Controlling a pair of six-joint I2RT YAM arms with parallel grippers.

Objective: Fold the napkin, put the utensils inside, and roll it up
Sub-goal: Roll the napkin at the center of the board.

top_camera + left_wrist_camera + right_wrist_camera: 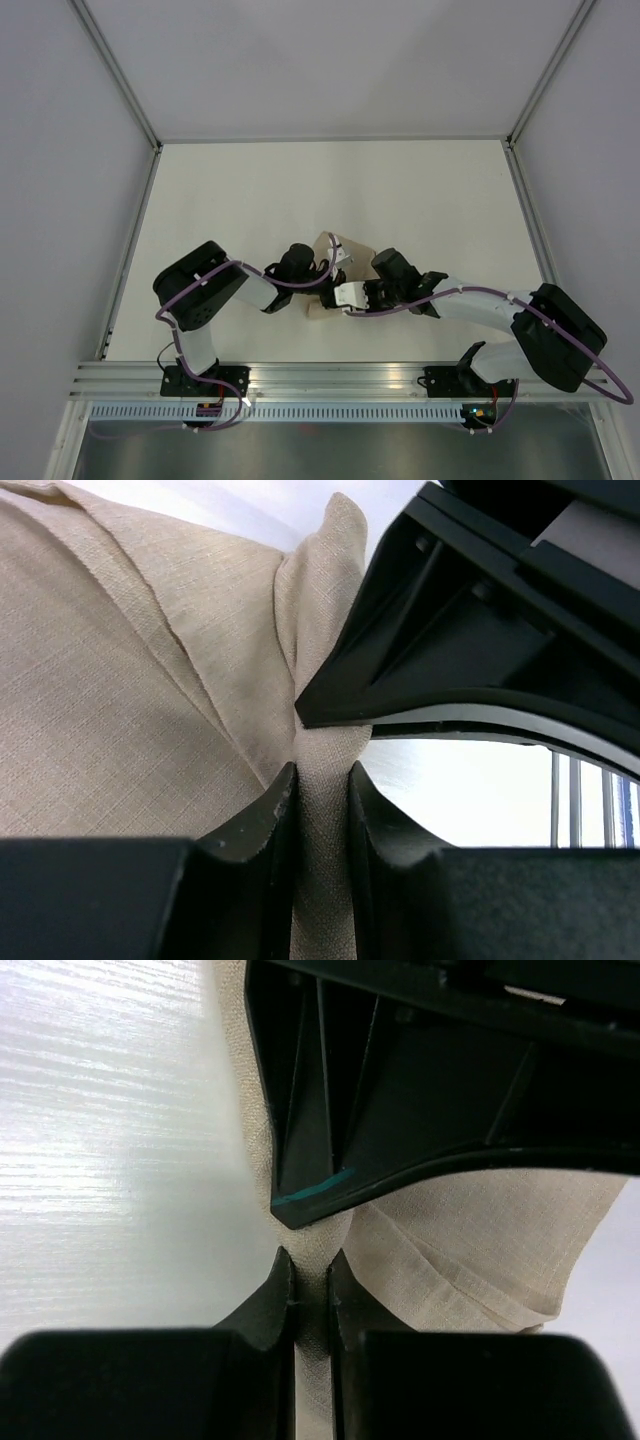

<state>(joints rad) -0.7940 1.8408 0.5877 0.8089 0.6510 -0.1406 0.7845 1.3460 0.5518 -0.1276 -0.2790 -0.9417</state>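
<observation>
Napkin (352, 248), bunched beige cloth, sat between left gripper's slightly open fingers and pinched by right gripper (310, 1270), its creases plain only in wrist views.

A white tabletop (400, 190) is enclosed by pale grey panels (330, 60) framed with aluminium posts (116, 72). An aluminium rail (340, 378) is fixed along its near edge. Everything is evenly lit.

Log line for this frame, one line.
left gripper: slightly open around napkin | right gripper: shut on napkin | grippers: facing, close together
</observation>
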